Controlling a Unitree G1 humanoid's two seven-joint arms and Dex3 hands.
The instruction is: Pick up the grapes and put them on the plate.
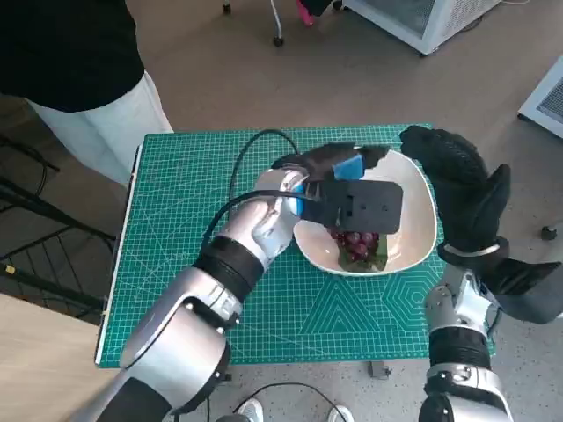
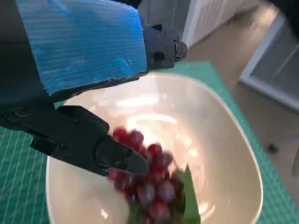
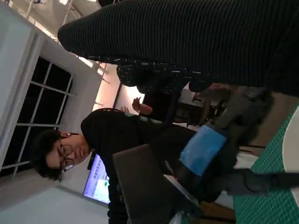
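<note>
Red grapes (image 1: 356, 243) in white plate (image 1: 420, 198), right surface edge, directly beneath left hand (image 1: 347, 193), fingers apart, holding nothing; no legible writing.
</note>
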